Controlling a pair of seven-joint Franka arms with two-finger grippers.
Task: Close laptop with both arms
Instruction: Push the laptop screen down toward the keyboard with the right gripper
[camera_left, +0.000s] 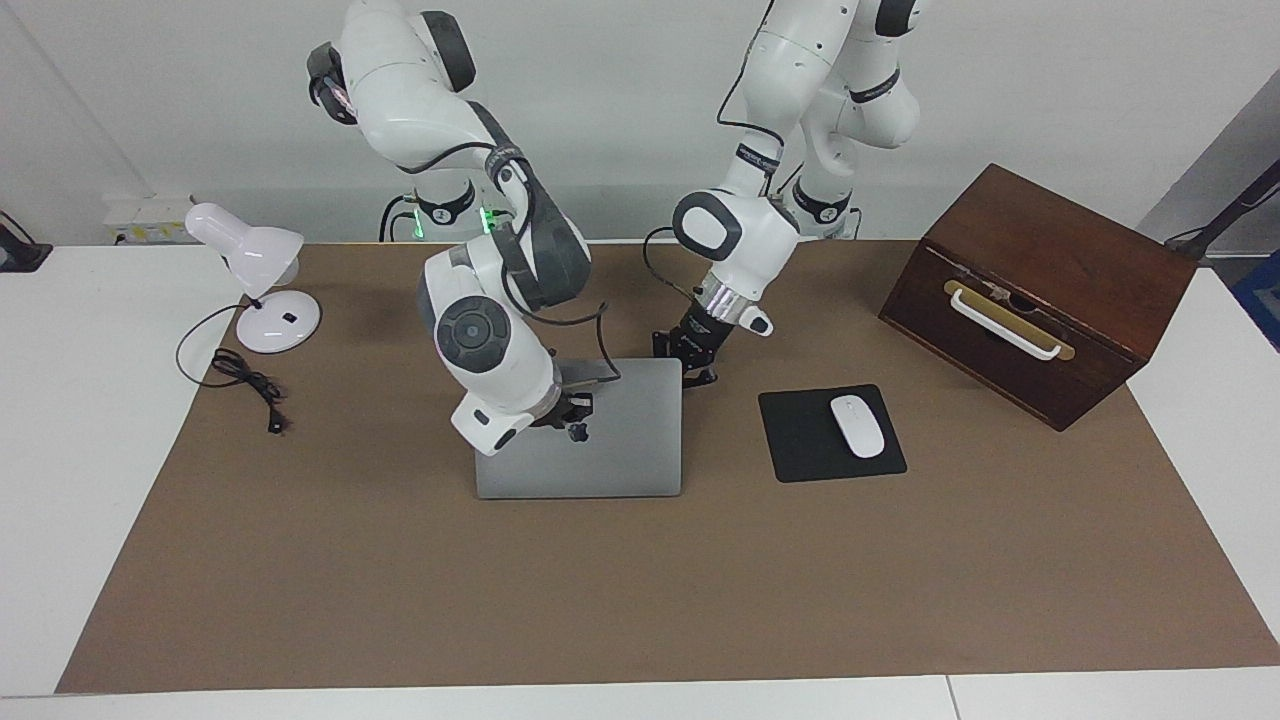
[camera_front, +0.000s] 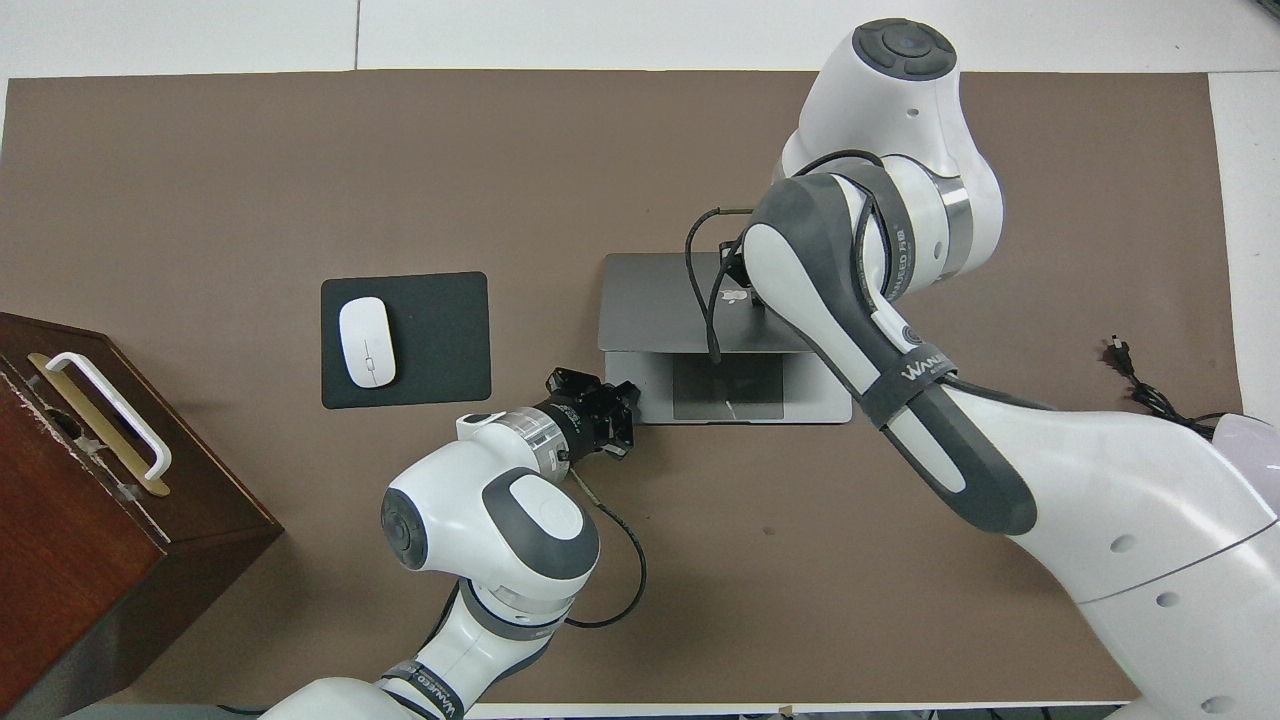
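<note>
At mid-desk my right pincer (camera_left: 574, 412), fingertips together, presses the MacBook (camera_left: 600, 440) lid's logo; lid about half down. My left pincer (camera_left: 697, 365), also closed, braces the base's near corner.

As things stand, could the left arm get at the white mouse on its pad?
Probably yes: the left gripper, shut, sits at the laptop corner beside the mouse pad, and nothing stands between it and the mouse.

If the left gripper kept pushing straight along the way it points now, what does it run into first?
Almost certainly the laptop: the left gripper, shut, points at the base's corner nearest the robots, at the mouse pad end, and looks right up against it. Whether it already touches is hard to tell.
</note>
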